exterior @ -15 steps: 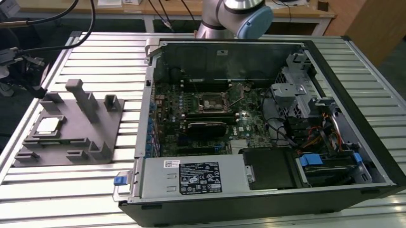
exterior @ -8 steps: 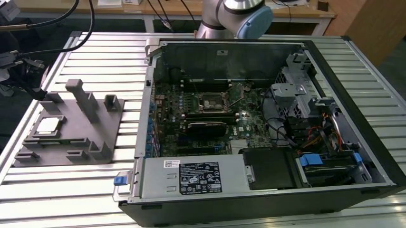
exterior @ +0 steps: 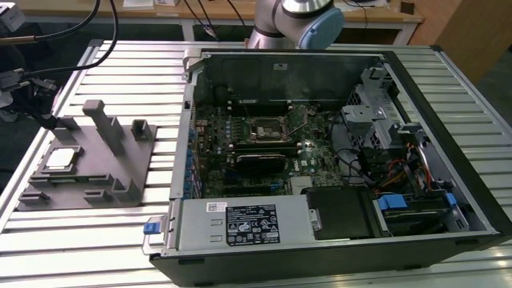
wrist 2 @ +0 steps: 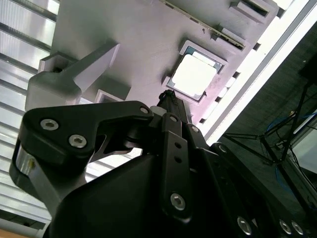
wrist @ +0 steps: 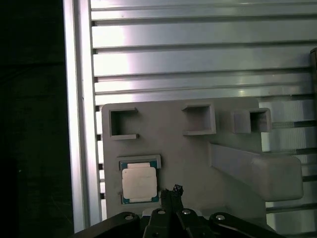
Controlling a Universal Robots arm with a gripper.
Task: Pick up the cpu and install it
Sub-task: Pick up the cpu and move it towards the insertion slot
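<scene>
Cpu (wrist: 140, 182): small flat chip, close to square. The top is a pale silvery metal plate with stepped edges, and a thin teal-green rim of board shows around it in the first wrist view. No marks can be read on the lid.

Position: it is seated in a shallow framed recess of the grey plastic tray (exterior: 92, 161). In the exterior view, the cpu (exterior: 62, 158) is toward the tray's edge on the exterior view's left. The tray lies on the slatted aluminium table (exterior: 144, 66), beside the open computer case (exterior: 320, 264), well apart from the bare socket (exterior: 264, 128) on the motherboard.

Orientation: lying flat, metal side up. Its sides run parallel to the tray's edges. It is too near square to give a sure long axis, though in the first wrist view it looks slightly longer along the tray's outer edge.

Gripper (wrist: 174, 191): the fingers are brought together into one narrow dark tip with no gap visible between them, and they hold nothing. The tip is just beside one corner of the cpu, over bare tray. In the second wrist view the tip (wrist 2: 168, 96) likewise sits off the chip's edge. Contact with the tray: none.

An upright post (exterior: 100, 123) stands on the tray, near the cpu.
</scene>
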